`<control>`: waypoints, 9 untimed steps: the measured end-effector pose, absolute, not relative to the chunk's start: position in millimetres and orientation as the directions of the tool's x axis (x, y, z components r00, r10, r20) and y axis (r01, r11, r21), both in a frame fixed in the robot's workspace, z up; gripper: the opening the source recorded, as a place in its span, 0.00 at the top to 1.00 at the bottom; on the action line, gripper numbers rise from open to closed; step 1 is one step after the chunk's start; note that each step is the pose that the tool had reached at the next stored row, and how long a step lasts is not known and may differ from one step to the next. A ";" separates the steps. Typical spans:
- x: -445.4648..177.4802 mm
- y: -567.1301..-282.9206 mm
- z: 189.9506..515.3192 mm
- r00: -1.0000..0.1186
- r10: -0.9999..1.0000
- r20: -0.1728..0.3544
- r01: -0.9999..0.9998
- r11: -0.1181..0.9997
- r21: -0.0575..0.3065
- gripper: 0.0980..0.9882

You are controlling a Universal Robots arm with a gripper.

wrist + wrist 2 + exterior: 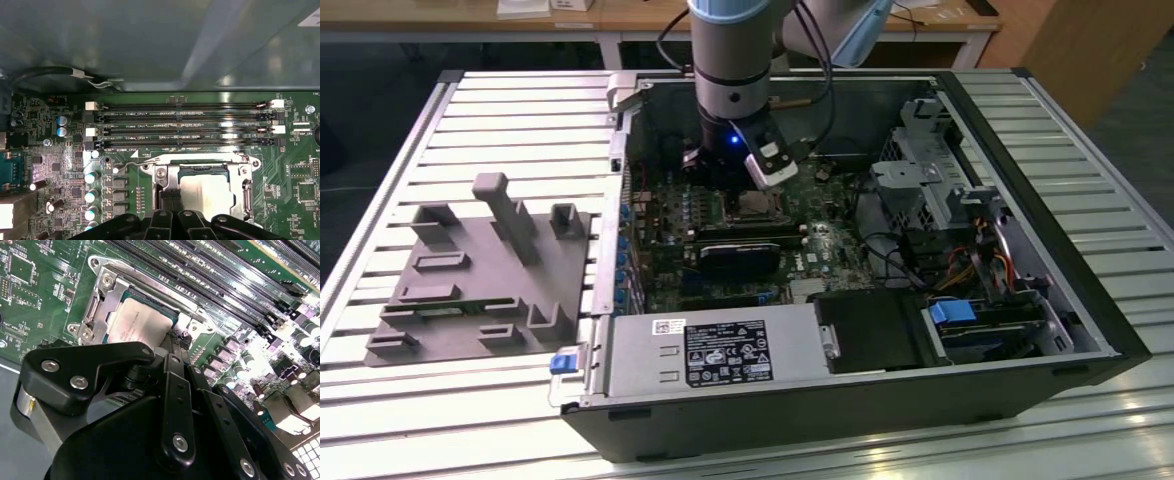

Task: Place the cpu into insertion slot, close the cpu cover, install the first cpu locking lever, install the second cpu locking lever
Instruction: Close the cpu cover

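The cpu (pixel 135 322) lies flat in the insertion slot (pixel 755 207) on the green motherboard, its silver top showing (pixel 205 192). The cpu cover (pixel 200 167) lies down around it as a silvery frame (pixel 111 297). A thin wire locking lever (pixel 127 162) bends out from the socket's corner. My gripper (pixel 177 340) hangs low over one edge of the socket, black fingers pressed together and tips at the cover's rim (pixel 167 202). Whether they touch a lever is hidden.
Long black memory slots (pixel 185 125) run beside the socket. A black heatsink (pixel 736 258) and the grey power supply (pixel 714 350) sit toward the case front. A drive cage (pixel 934 180) stands at the exterior view's right. A grey fixture (pixel 480 270) stands outside the case.
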State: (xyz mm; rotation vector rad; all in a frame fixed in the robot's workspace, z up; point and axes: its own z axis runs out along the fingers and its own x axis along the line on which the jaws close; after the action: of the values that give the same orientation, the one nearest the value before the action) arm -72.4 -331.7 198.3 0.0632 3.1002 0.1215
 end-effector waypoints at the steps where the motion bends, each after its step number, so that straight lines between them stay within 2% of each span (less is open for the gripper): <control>1: -72.4 -331.7 198.2 -0.998 0.042 -0.037 0.039 0.996 0.079 1.00; 9: -72.3 -331.6 204.3 -0.998 0.041 -0.037 0.038 0.996 0.079 1.00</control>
State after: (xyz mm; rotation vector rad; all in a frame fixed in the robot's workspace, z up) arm -72.3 -331.6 204.3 0.0618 3.0999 0.1223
